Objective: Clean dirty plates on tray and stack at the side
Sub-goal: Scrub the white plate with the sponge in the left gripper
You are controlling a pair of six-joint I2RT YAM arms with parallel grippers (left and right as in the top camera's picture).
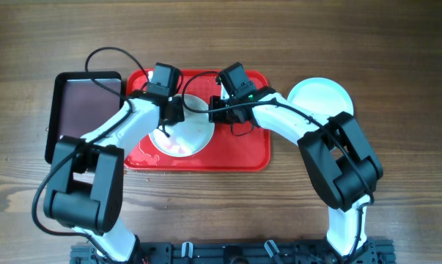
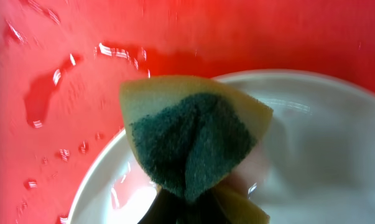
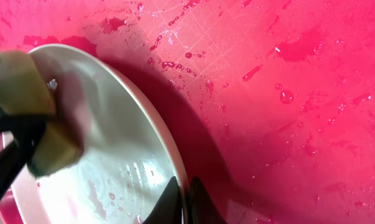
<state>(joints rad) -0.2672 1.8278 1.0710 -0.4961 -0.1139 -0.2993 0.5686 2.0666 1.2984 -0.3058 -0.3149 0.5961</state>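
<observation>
A white plate (image 1: 184, 138) lies tilted on the wet red tray (image 1: 242, 147). My right gripper (image 1: 215, 110) is shut on the plate's right rim, one finger on each side of the edge (image 3: 187, 202). My left gripper (image 1: 171, 117) is shut on a folded yellow sponge with a green scouring face (image 2: 193, 140) and presses it on the plate (image 2: 324, 155) near its rim. The sponge (image 3: 25, 106) also shows in the right wrist view, resting on the plate (image 3: 125, 155). Faint red smears and water drops (image 3: 97, 196) lie on the plate. A white plate (image 1: 319, 97) sits on the table to the right of the tray.
A smaller black tray (image 1: 85, 110) lies left of the red tray. Water drops and puddles cover the red tray (image 3: 287, 93) around the plate (image 2: 63, 62). Both arms cross over the tray's back half. Cables loop above the tray.
</observation>
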